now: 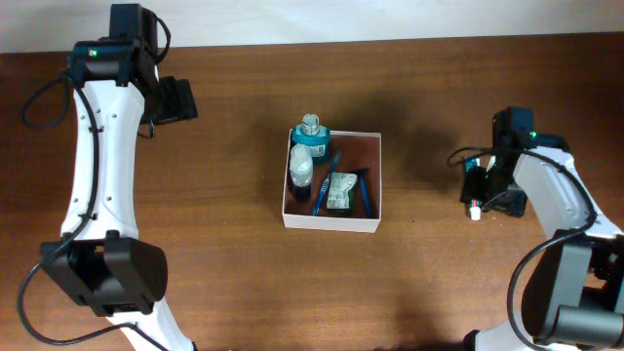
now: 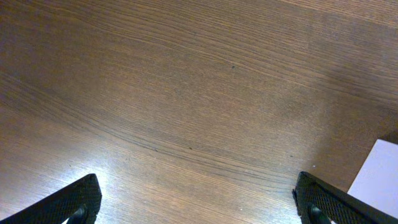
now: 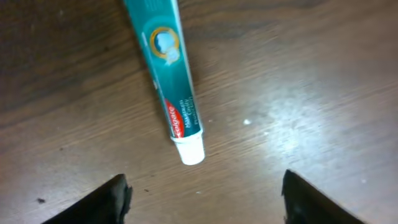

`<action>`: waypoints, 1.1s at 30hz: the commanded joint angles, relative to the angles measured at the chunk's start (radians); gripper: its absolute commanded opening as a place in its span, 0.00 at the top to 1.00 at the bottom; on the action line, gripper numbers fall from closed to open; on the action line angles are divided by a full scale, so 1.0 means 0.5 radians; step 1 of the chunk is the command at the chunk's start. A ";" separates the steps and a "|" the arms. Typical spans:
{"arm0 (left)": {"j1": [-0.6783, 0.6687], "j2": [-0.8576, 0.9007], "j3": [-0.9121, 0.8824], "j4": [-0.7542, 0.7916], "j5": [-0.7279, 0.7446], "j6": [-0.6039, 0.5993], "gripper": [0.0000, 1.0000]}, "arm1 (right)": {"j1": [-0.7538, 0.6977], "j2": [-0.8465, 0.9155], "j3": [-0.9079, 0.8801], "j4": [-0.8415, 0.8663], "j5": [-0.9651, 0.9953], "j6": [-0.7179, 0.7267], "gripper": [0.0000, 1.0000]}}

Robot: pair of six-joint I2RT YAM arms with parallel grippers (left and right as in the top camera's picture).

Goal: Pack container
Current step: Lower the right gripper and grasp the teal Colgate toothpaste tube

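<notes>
The container [image 1: 330,221] is a square white-walled box with a reddish-brown inside, at the table's middle. It holds a teal-labelled bottle [image 1: 311,135], a white bottle [image 1: 301,168], a blister pack [image 1: 340,191] and blue toothbrush-like items. A teal toothpaste tube [image 3: 168,68] with a white cap lies on the table at the right; its cap shows in the overhead view [image 1: 475,209]. My right gripper [image 3: 202,199] is open and empty just above it, the cap a little ahead of the fingers. My left gripper [image 2: 196,202] is open and empty over bare wood at the far left [image 1: 177,100].
The table is dark brown wood [image 1: 214,253]. A white corner of the container [image 2: 380,179] shows at the right edge of the left wrist view. The right arm's body [image 1: 546,195] stands near the table's right edge.
</notes>
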 commanded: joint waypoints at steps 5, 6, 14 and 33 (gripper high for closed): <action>-0.004 -0.054 0.027 -0.001 -0.015 0.009 0.01 | -0.009 -0.018 -0.109 0.139 -0.069 -0.216 0.16; -0.004 -0.054 0.027 -0.001 -0.015 0.009 0.01 | -0.009 -0.017 -0.120 0.150 -0.069 -0.237 0.16; -0.004 -0.054 0.027 -0.001 -0.015 0.009 0.01 | -0.009 0.020 -0.223 0.291 -0.069 -0.305 0.17; -0.004 -0.054 0.027 -0.001 -0.015 0.009 0.01 | -0.009 0.098 -0.341 0.539 -0.069 -0.455 0.17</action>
